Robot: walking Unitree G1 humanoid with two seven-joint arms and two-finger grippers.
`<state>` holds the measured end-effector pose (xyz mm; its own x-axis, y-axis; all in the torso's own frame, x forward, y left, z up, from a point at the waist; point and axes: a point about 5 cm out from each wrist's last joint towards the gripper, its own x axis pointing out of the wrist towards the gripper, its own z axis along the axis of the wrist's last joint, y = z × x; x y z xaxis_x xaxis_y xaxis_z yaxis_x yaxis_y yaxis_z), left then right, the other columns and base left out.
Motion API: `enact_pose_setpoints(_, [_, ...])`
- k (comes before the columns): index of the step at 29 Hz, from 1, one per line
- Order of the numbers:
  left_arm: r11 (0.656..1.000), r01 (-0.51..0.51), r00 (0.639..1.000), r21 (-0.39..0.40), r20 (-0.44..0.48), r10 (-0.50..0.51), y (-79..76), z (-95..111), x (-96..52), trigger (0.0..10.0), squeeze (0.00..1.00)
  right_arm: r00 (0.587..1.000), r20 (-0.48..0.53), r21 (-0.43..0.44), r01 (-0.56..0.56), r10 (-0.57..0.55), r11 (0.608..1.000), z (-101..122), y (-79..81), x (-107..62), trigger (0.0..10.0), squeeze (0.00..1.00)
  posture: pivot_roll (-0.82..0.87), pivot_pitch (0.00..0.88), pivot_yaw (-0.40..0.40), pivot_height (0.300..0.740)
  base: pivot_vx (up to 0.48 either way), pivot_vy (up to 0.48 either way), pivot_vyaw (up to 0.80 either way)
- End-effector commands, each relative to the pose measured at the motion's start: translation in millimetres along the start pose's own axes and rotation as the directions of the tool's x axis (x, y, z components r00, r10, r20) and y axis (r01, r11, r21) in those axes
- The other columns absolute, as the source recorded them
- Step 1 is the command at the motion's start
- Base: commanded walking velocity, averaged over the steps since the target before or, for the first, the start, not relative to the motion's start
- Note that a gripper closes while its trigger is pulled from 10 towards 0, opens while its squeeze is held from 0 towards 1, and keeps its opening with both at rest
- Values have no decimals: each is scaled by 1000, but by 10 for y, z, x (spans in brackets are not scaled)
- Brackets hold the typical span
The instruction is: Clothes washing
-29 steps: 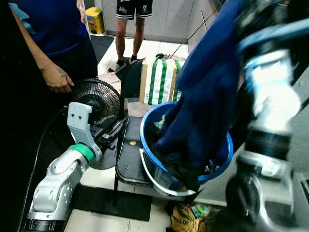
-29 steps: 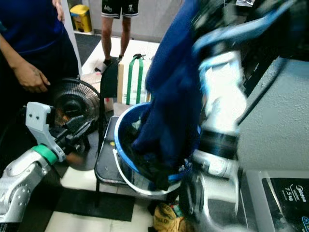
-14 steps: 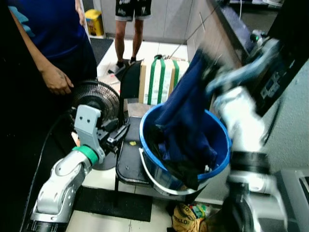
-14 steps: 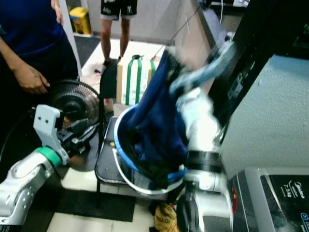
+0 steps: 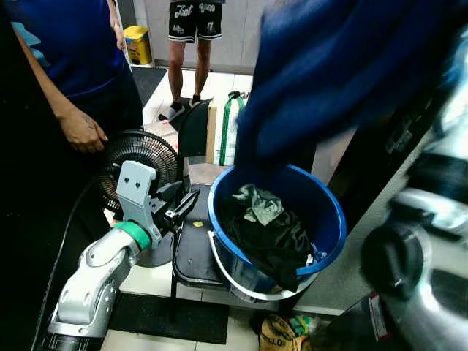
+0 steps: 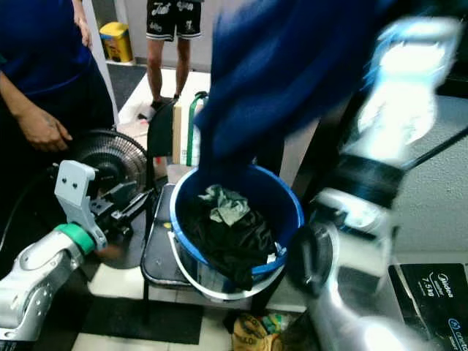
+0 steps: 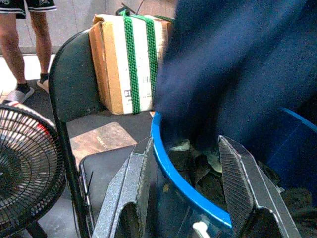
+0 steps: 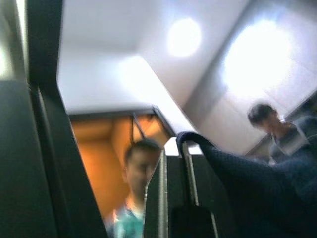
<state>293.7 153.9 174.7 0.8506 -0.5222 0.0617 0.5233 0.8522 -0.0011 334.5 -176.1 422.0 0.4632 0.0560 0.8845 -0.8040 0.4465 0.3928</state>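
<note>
1. A big dark blue garment hangs high in the air on the right, lifted well up. Its lower end dangles just over the far rim of the bucket. It is blurred.
2. The blue bucket is round, with a white handle drooping at its near side. It sits upright on the seat of a black folding chair.
3. Inside the bucket lies a heap of black clothing, with some of it spilling over the near rim.
4. A crumpled pale green piece rests on top of the black heap, towards the far left of the bucket.
</note>
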Motion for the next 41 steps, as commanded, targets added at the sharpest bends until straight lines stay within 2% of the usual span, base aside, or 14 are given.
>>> enact_pose_setpoints(1, [1000,8,1000,11,-29,-7,-7,-56,-31,10000,0,997,-77,-52,-34,30,998,-160,21,-81,0,0,111,8,15,740,0,0,0])
enact_pose_setpoints(4, [1000,11,999,17,-35,-11,-11,-64,-39,10000,0,990,-138,-84,-23,12,996,-290,-40,-191,0,0,113,14,15,740,0,0,0])
enact_pose_setpoints(5, [1000,15,999,22,-41,-14,-18,-72,-46,10000,0,980,-197,-124,17,-41,992,-429,-160,-357,0,0,113,14,15,740,0,0,0])
enact_pose_setpoints(12, [999,28,998,46,-57,-25,-30,-83,-53,10000,0,941,-296,-272,79,-162,959,-582,-313,-540,0,0,114,17,14,740,0,0,0])
enact_pose_setpoints(13, [999,24,998,49,-61,-21,-31,-90,-54,10000,0,901,-351,-358,124,-256,926,-679,-447,-697,3137,0,112,17,12,740,0,0,0])
enact_pose_setpoints(14, [999,12,998,43,-67,-9,-25,-100,-54,10000,0,862,-392,-403,154,-323,902,-759,-544,-855,8784,0,112,17,12,740,0,0,0])
enact_pose_setpoints(15, [999,-11,997,39,-73,14,-10,-106,-54,10000,0,822,-425,-451,171,-380,876,-831,-623,-1023,10000,0,113,20,7,740,0,0,0])
enact_pose_setpoints(20, [996,-61,995,64,-72,65,44,-83,-55,10000,0,777,-477,-498,147,-411,855,-944,-677,-1343,10000,0,111,22,2,740,0,0,0])
enact_pose_setpoints(24, [994,-76,994,84,-72,82,62,-74,-56,10000,0,766,-484,-496,158,-423,854,-963,-712,-1437,10000,0,111,22,2,740,0,0,0])
enact_pose_setpoints(26, [989,-81,993,123,-70,90,68,-59,-62,10000,0,751,-504,-477,171,-428,862,-996,-749,-1591,10000,0,114,25,-6,740,0,0,0])
enact_pose_setpoints(33, [984,-168,986,65,30,167,51,101,-103,10000,0,763,-522,-459,124,-381,879,-1070,-524,-1788,10000,0,111,28,-4,740,0,0,0])
enact_pose_setpoints(36, [978,-206,976,43,86,202,-65,185,-204,10000,0,786,-460,-510,147,-413,848,-942,-350,-2053,10000,0,117,29,-8,740,0,0,0])
enact_pose_setpoints(38, [969,-248,959,10,145,244,-94,257,-268,10000,0,775,-461,-563,121,-432,818,-866,-290,-2248,10000,0,118,27,-6,740,0,0,0])
enact_pose_setpoints(41, [963,-268,947,-35,175,270,-84,304,-302,10000,0,768,-463,-600,95,-442,794,-811,-289,-2345,10000,0,118,24,-2,740,0,0,0])
